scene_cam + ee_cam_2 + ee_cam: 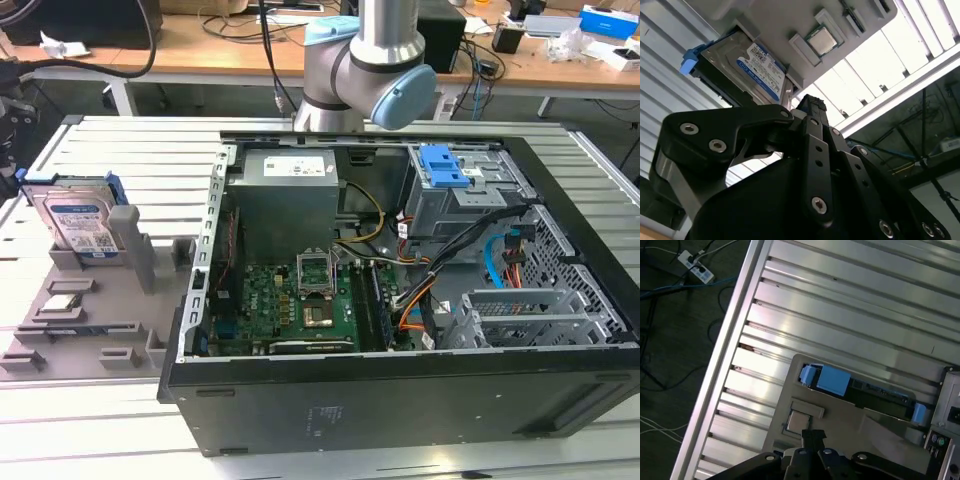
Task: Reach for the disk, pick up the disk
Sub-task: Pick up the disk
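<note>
**Disk waits in its holder, gripper not yet on it**

The disk (78, 222) stands on edge in a grey holder (135, 250) on the exterior view's left, at about nine o'clock from the open computer case (400, 400). Its labelled face shows, and a blue rail (112, 186) runs along one edge. In the first wrist view the gripper (813, 436) hangs over the holder with its fingers together and nothing between them, clear of the disk.

By its look the disk is a stiff, dense metal slab, heavy for its size, smooth on the flat faces and easily hurt by a knock or a drop. The best hold is probably across its thickness on the upper part that stands free of the holder. Grip bare metal rather than the plastic rails, which may give, and lift straight out of the slot.

The table (130, 140) is slatted aluminium, hard and ribbed. A processor (821, 41) lies in a holder pocket near the disk. The arm (365, 70) rises at twelve o'clock from the case, with a cluttered bench of cables behind it.
</note>
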`<action>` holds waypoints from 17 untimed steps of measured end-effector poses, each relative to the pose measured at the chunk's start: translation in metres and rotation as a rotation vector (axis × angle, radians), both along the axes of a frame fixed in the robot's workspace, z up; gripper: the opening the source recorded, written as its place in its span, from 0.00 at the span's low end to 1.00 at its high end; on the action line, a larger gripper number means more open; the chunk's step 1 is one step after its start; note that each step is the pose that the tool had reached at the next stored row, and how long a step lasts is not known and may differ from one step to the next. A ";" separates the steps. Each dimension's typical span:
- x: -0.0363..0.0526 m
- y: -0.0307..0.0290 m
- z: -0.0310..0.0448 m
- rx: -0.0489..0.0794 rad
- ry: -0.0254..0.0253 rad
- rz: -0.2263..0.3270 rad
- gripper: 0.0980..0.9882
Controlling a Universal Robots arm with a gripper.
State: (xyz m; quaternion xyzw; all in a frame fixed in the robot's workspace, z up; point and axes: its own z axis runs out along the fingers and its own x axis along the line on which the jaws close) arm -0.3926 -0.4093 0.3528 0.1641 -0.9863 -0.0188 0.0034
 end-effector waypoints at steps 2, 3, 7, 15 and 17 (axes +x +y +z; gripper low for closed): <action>0.0000 0.0000 0.0000 0.000 0.0000 0.020 0.01; 0.0000 0.0000 0.0000 0.000 0.0000 0.029 0.01; 0.0000 0.0000 0.0000 0.000 0.0000 0.126 0.01; 0.0000 0.0000 0.0000 0.000 0.0000 0.235 0.01; 0.0000 0.0000 0.0000 0.000 0.0000 0.278 0.01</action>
